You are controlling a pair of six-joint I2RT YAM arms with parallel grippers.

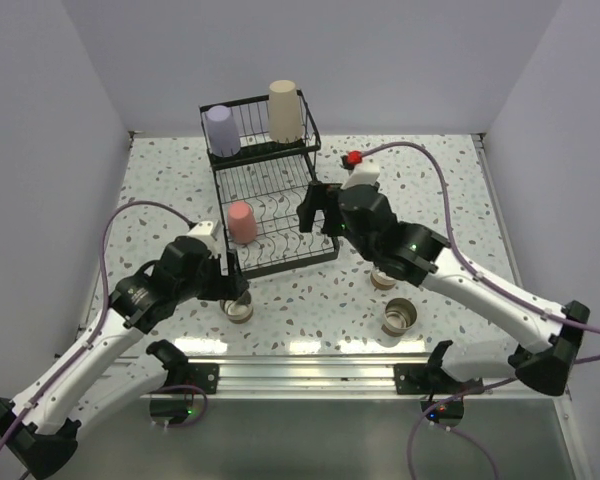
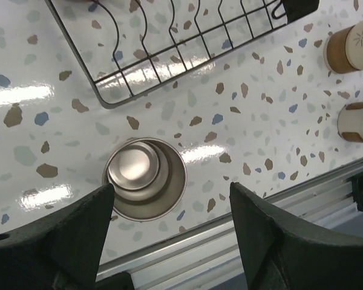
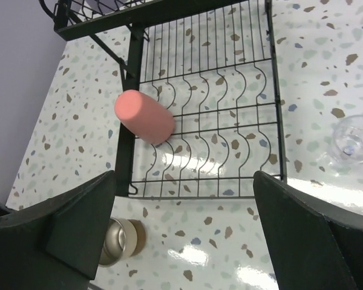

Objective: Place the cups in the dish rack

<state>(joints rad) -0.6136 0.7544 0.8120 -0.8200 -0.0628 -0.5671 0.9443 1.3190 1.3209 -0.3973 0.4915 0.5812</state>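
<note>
The black wire dish rack (image 1: 290, 266) holds a lavender cup (image 1: 222, 130) and a tall beige cup (image 1: 284, 110) in its upper basket, and a pink cup (image 1: 242, 222) lies on the lower tray. My left gripper (image 2: 170, 199) is open just above an upright tan-and-metallic cup (image 2: 144, 178), which is still below its fingertips, closer to the left one. My right gripper (image 3: 184, 181) hangs open and empty over the tray's right edge. Right of the rack stands a clear glass (image 3: 355, 138).
Two more short tan cups (image 1: 400, 316) (image 1: 382, 278) stand on the speckled table under the right arm, the farther one partly hidden. An aluminium rail (image 1: 310, 372) runs along the near table edge. White walls close in the left, back and right sides.
</note>
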